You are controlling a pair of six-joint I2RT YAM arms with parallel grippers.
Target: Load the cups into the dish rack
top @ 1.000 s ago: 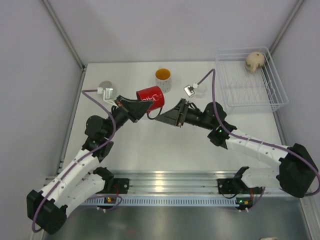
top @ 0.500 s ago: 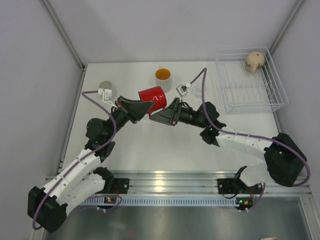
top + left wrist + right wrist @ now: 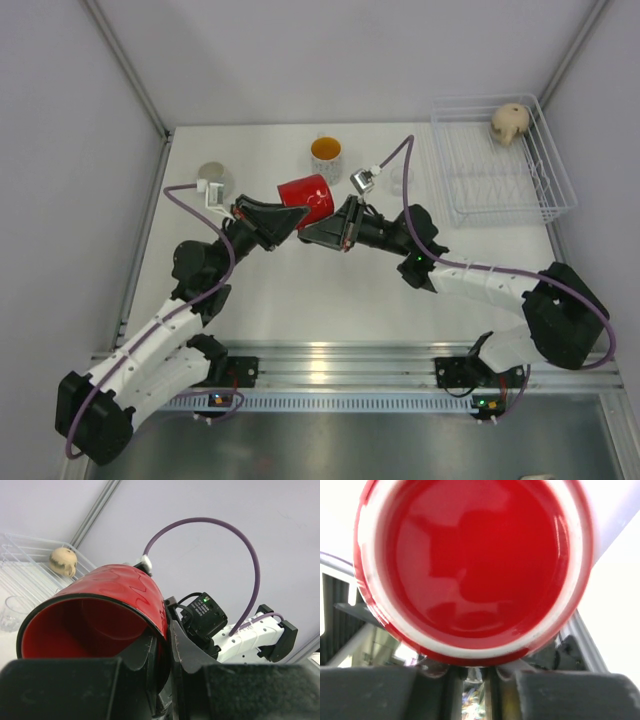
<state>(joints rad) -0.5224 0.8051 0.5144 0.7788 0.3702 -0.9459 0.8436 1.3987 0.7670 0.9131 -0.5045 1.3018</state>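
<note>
The red cup (image 3: 306,191) lies tilted in mid-air between both arms. My left gripper (image 3: 291,213) is shut on its rim, one finger inside the mouth and one outside, as the left wrist view shows (image 3: 167,630). My right gripper (image 3: 306,232) meets it from the other side; its jaws stand almost together at the lower edge of the cup's base (image 3: 470,565), and the exact grip point is hidden. The dish rack (image 3: 556,192) sits at the back right with a beige mug (image 3: 509,122) in its far corner.
A speckled mug with an orange inside (image 3: 326,155) stands just behind the red cup. A clear glass tumbler (image 3: 400,180) is beside the rack's left side. A greyish round cup (image 3: 212,172) sits at the left edge, partly behind the left wrist camera.
My right arm has moved left up to the red cup and its jaws have closed from wide apart to nearly together. The left arm and the cup have barely shifted.
</note>
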